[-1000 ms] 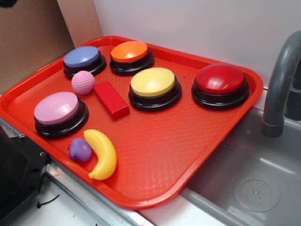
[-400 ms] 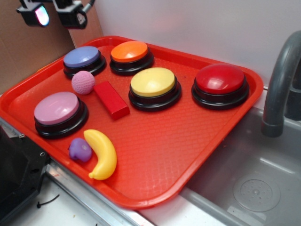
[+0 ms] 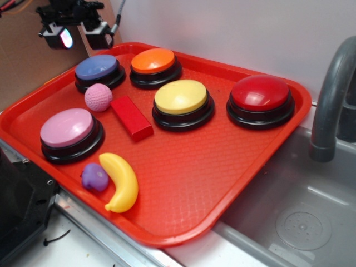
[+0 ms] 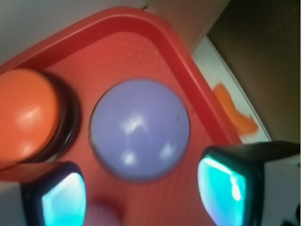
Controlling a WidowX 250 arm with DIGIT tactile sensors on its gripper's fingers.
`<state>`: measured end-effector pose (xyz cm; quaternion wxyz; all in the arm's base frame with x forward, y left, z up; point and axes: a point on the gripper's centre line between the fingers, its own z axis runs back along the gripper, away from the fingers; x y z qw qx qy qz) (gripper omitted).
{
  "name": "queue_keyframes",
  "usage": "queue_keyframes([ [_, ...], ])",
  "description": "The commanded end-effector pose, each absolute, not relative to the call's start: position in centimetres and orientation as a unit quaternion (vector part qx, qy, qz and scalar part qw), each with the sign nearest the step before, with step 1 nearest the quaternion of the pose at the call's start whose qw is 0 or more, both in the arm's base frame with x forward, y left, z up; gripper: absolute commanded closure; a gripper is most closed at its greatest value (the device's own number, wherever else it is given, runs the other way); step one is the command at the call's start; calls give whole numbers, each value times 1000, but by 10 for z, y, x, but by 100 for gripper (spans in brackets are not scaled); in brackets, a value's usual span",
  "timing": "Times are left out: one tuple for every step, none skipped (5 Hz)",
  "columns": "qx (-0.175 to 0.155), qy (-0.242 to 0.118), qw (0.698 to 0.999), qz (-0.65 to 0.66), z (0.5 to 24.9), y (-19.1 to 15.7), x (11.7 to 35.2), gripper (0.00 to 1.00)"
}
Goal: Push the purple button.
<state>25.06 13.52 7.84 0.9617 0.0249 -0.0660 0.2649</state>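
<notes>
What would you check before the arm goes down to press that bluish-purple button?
1. Gripper above the purple button: ok, hovering over its far edge.
2. Button between the fingers in the wrist view: ok.
3. Button top bare: ok.
4. Orange button clear of the path: ok, beside, apart.
5. Pink knitted ball clear: ok, nearer the camera.
6. Contact made: not ok, a gap remains.

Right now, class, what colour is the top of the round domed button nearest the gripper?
Bluish-purple top on the round domed button; wrist view shows it best.
</notes>
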Motion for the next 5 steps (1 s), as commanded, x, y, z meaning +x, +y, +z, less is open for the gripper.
queue_keyframes([
  [23, -79, 965, 249, 66, 146, 270, 0],
  [24, -70, 965, 250, 61, 144, 267, 0],
  [22, -65, 965, 252, 60, 143, 262, 0],
  [39, -66, 969, 236, 85, 140, 251, 0],
  [32, -105, 964, 240, 111, 139, 243, 0],
])
